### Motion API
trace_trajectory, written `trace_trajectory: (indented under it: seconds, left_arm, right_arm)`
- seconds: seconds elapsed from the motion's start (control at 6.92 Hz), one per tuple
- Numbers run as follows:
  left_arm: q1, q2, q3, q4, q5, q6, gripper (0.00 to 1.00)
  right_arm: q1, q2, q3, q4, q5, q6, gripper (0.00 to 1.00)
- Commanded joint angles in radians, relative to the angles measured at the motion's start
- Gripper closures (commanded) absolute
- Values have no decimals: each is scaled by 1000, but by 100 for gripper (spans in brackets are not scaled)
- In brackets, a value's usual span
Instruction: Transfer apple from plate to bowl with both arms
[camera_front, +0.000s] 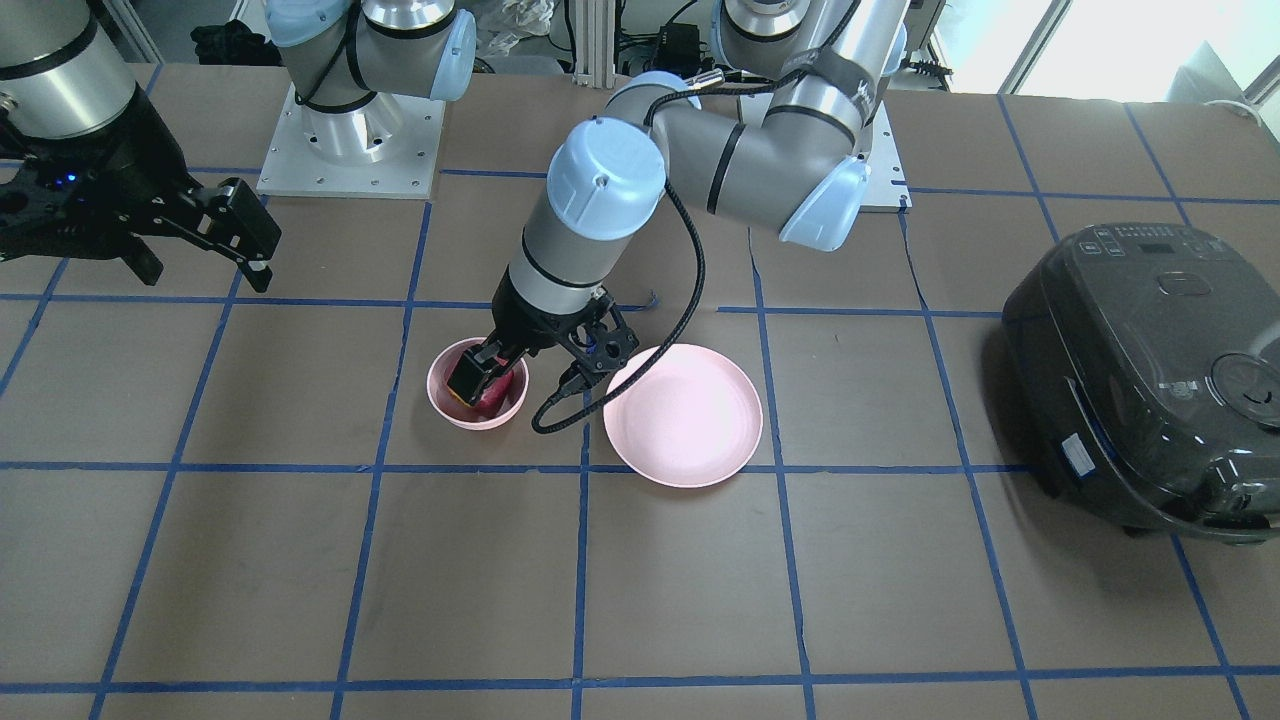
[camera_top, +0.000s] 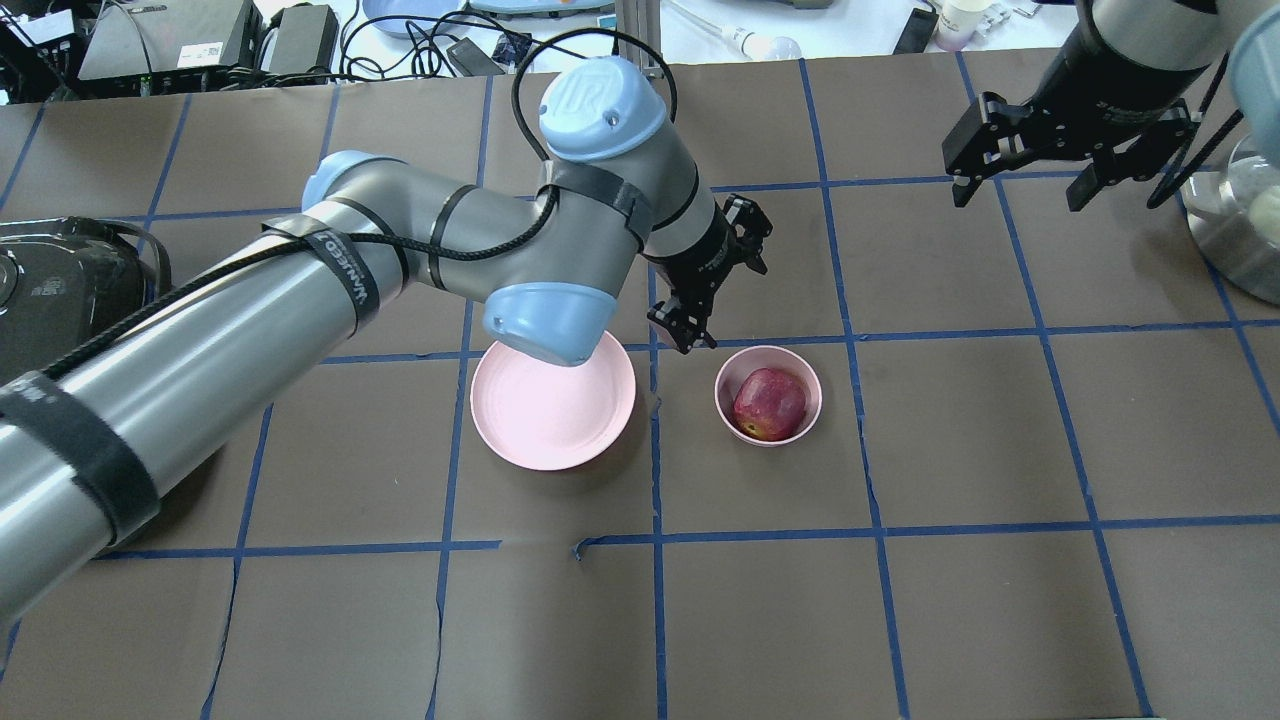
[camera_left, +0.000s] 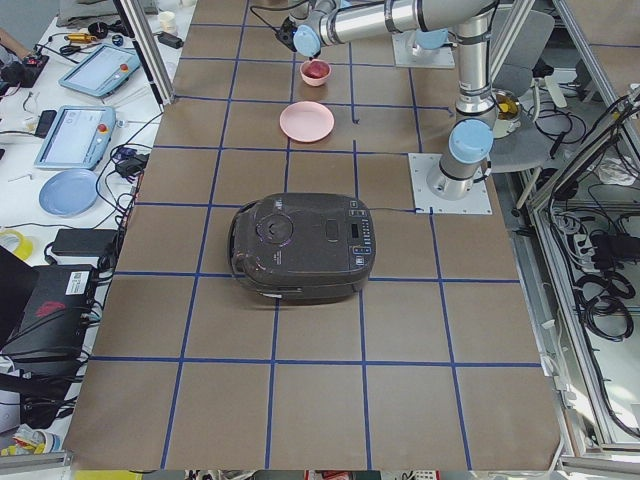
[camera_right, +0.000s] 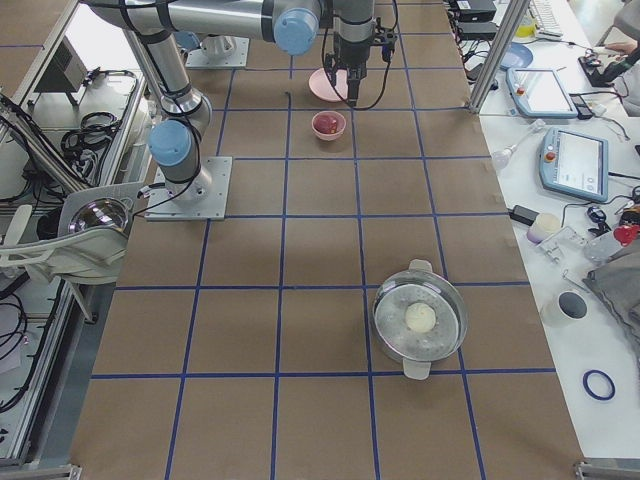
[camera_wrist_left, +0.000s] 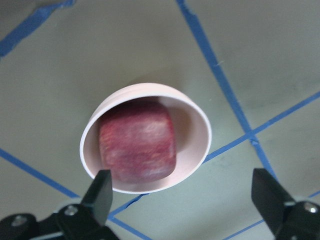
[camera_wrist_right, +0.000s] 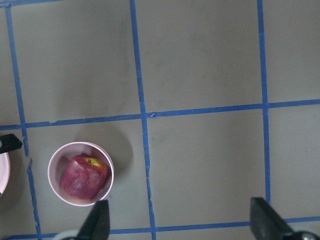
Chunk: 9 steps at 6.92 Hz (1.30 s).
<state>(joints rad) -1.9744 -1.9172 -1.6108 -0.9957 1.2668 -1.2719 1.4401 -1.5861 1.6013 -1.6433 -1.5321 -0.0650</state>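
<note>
Left hand (camera_wrist_left: 183, 197), spread wide and empty near the bowl (camera_wrist_left: 194, 131), could clip its rim while withdrawing, spilling the apple (camera_wrist_left: 137, 142).

Brown table (camera_top: 760, 620) (blue-taped grid), white bench (camera_left: 22, 190) alongside.

We saw silver-grey tubes on the left arm (camera_top: 200, 370), light blue joint caps (camera_top: 600, 105), a black braided cable (camera_front: 698, 262), black straps (camera_top: 75, 450), and a screw-dotted base plate (camera_front: 405, 170).

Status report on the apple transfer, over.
Left gripper open above bowl; right gripper open, off aside. Apple in bowl, plate bare. Nothing blocking.
</note>
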Motion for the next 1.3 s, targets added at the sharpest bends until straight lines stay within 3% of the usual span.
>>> trace_trajectory:
  seconds: [0.0,0.14,0.43,1.01,1.16]
  left_arm:
    - [46,142,90,-253,64,231,2]
    - [58,212,130,-409,141,375,2]
    - [112,314,137,-538,229,634,3]
    - [369,340,112,-543,278,1237,0]
    - [377,333,112,-522,275,1238,0]
  right_arm:
    - [31,-2,-3,0,7,-1,0]
    - [54,-2,-4,-10,-6,5,0]
    - [89,-2,-3,-13,-10,8,0]
    - [126,5,3,-15,-5,99,0]
    - [126,0,3,-13,-3,94,0]
